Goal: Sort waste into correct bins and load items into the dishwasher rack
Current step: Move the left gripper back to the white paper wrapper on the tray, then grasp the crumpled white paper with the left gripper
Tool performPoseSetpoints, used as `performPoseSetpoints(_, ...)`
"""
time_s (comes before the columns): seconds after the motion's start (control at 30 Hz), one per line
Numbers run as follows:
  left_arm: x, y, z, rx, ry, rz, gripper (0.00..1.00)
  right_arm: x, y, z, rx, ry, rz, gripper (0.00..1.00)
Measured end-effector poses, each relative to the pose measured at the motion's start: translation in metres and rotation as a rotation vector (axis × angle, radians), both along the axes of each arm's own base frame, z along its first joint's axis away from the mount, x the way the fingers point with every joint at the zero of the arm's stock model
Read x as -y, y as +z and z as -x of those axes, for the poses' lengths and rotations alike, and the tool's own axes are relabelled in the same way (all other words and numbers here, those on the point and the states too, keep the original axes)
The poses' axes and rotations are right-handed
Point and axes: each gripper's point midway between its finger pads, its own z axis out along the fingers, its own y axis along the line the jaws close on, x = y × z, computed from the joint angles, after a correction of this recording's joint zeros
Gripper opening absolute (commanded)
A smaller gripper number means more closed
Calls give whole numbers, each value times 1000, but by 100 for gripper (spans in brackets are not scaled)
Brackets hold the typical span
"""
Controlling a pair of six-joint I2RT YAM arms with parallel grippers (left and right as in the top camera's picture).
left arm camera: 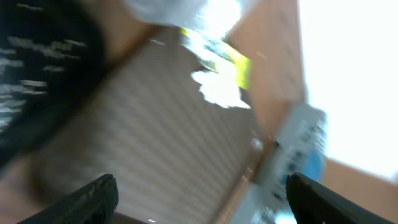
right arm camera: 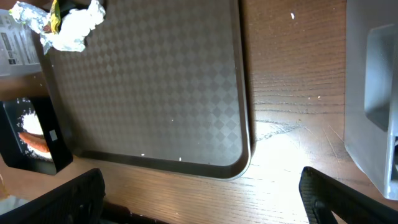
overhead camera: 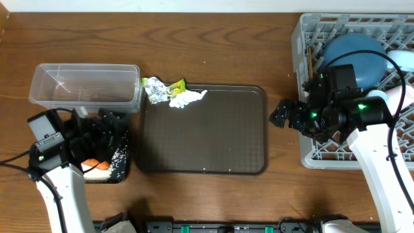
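Note:
The crumpled silver and yellow-green wrapper [overhead camera: 157,88] and the white tissue [overhead camera: 188,98] lie at the far left corner of the dark brown serving tray [overhead camera: 213,139]. They also show in the right wrist view, wrapper [right arm camera: 30,15] and tissue [right arm camera: 76,25]. The shallow black tray [overhead camera: 121,169] holds the orange carrot [overhead camera: 95,164] and rice grains [overhead camera: 115,162]. My left gripper [overhead camera: 107,128] is open and empty above it. The clear tub [overhead camera: 84,84] stands behind. My right gripper [overhead camera: 284,116] is open and empty between the serving tray and the grey rack [overhead camera: 310,158], which holds the dark-blue bowl [overhead camera: 354,55]. The cup is not visible.
A light-blue bowl [overhead camera: 405,59] sits at the rack's right edge and a thin chopstick [overhead camera: 310,58] stands along its left side. The left wrist view is motion-blurred. Bare wood lies between the serving tray and the rack [right arm camera: 292,124].

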Motion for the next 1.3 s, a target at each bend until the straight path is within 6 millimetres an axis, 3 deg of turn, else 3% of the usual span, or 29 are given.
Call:
performPoseSetpoints(0.23,75,31,10,171,-327,-35,92,0,0,0,0,0,0,99)
performPoseSetpoints(0.37,111,28,19,168,-471,-134,92,0,0,0,0,0,0,99)
performPoseSetpoints(0.53,137,20,17,136,-568,-313,92,0,0,0,0,0,0,99)
performPoseSetpoints(0.7,148,16,-8,108,-594,-484,92,0,0,0,0,0,0,99)
performPoseSetpoints(0.8,146,13,-32,67,-613,-596,99,0,0,0,0,0,0,99)
performPoseSetpoints(0.97,140,-2,-73,-37,-696,-762,100,0,0,0,0,0,0,99)
performPoseSetpoints(1.1,139,-30,-112,-79,-734,-864,99,0,0,0,1,0,0,99)
performPoseSetpoints(1.3,134,-85,-128,-171,-781,-933,99,0,0,0,1,0,0,99)
